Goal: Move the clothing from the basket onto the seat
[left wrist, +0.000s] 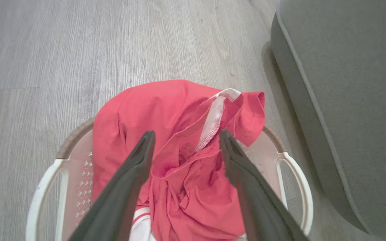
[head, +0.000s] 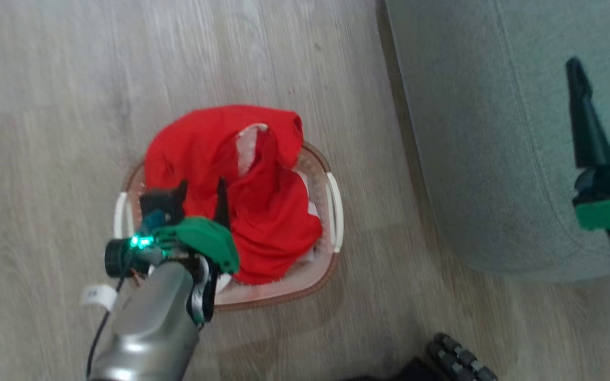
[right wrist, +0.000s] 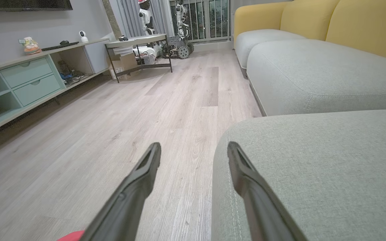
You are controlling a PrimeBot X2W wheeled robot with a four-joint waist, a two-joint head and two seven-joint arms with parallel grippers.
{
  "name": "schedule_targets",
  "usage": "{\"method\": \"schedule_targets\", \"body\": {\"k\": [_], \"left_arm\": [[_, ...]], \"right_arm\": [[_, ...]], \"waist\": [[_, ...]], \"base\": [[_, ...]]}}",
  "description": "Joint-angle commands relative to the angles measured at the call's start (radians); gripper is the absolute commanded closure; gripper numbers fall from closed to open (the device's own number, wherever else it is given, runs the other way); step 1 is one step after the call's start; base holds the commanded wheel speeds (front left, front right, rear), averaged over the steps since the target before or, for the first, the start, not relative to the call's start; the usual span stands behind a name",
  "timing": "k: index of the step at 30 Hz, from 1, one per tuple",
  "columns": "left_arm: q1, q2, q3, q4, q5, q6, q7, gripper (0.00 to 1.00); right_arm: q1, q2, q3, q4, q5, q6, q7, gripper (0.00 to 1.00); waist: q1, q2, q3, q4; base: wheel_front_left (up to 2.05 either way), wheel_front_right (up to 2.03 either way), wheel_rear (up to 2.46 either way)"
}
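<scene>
Both jaws spread: left arm (head: 146,312) angled down over the clothing (head: 262,211), right arm (head: 609,214) above the seat (head: 485,132).

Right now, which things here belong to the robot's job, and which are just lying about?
Part of the job: the red clothing, heaped in the basket; the grey seat beside it; the left gripper, open over the clothing.
Just lying about: the desk, the drawer unit, the yellow cushions.
</scene>
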Motion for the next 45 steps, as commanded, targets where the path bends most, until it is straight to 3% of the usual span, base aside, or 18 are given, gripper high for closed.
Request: {"method": "schedule_targets", "body": {"k": [1, 17, 23, 33, 38, 45], "left_arm": [[-0.023, 0.009, 0.021, -0.005, -0.009, -0.004, -0.013, 0.00], [-0.226, 0.009, 0.010, 0.329, -0.090, 0.005, -0.013, 0.00], [-0.294, 0.009, -0.017, 0.442, -0.132, -0.013, 0.001, 0.00], [-0.372, 0.009, -0.108, 0.494, -0.127, -0.025, 0.050, 0.00], [-0.401, 0.009, -0.119, 0.515, -0.150, 0.028, 0.175, 0.00], [-0.409, 0.009, -0.131, 0.520, -0.161, 0.029, 0.233, 0.00]], "right_arm": [[-0.007, -0.033, -0.001, -0.036, 0.008, 0.000, -0.009, 0.00], [-0.085, -0.004, -0.008, -0.037, 0.035, 0.000, -0.009, 0.00], [-0.114, 0.018, -0.002, -0.035, 0.049, 0.000, -0.009, 0.00], [-0.148, 0.031, 0.019, -0.029, 0.058, 0.000, -0.009, 0.00], [-0.162, 0.033, 0.025, -0.031, 0.057, 0.000, -0.009, 0.00], [-0.163, 0.038, 0.024, -0.022, 0.053, 0.000, -0.009, 0.00]], "waist": [[-0.0001, 0.0000, 0.047, -0.026], [-0.0001, 0.0000, 0.226, -0.111], [-0.0001, 0.0000, 0.280, -0.140], [-0.0001, 0.0000, 0.353, -0.170], [-0.0001, 0.0000, 0.397, -0.182], [-0.0001, 0.0000, 0.403, -0.180]], "base": [[0.00, 0.00, 0.00], [0.00, 0.00, 0.00], [0.00, 0.00, 0.00], [0.00, 0.00, 0.00], [0.00, 0.00, 0.00], [0.00, 0.00, 0.00]]}}
